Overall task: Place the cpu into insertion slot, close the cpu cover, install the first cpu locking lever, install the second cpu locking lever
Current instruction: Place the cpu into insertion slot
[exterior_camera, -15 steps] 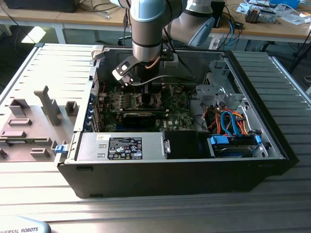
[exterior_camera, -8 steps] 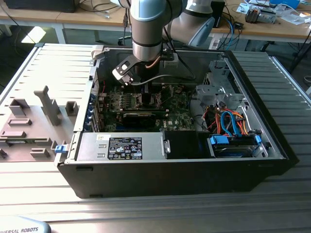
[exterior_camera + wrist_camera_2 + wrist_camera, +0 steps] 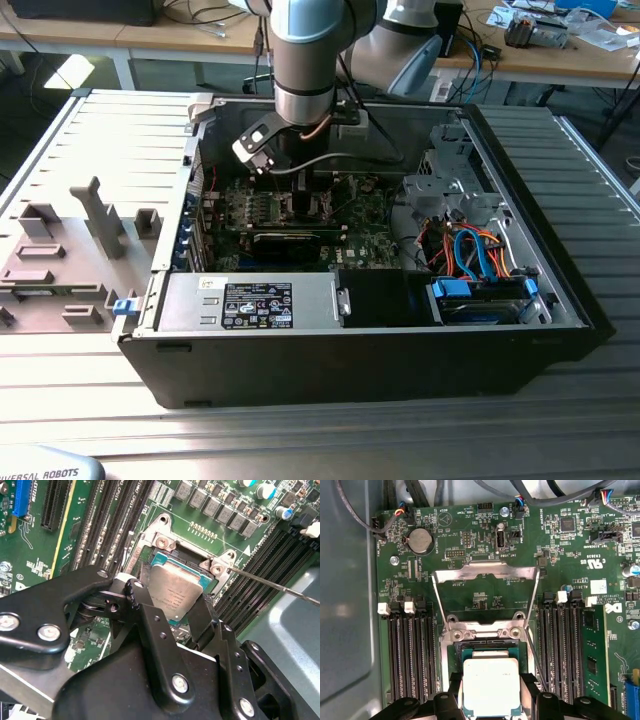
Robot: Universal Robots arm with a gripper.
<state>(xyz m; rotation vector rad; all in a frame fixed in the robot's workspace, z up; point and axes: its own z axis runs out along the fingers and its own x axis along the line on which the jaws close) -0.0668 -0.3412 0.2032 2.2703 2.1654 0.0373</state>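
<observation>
Gripper (image 3: 492,690) pinching the cpu (image 3: 176,591) by its edges, right over the insertion slot (image 3: 482,641), possibly touching it; cpu cover (image 3: 485,571) flipped open, lying just beside

The end effector (image 3: 171,606) clamps the cpu (image 3: 177,591) at the insertion slot (image 3: 192,557).

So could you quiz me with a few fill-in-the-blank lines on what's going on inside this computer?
1. The cpu cover is swung ___, leaving the insertion slot uncovered.
2. The cpu sits between the gripper's two ___.
3. The circuit board around them is coloured ___.
Missing words: open; fingers; green.
</observation>
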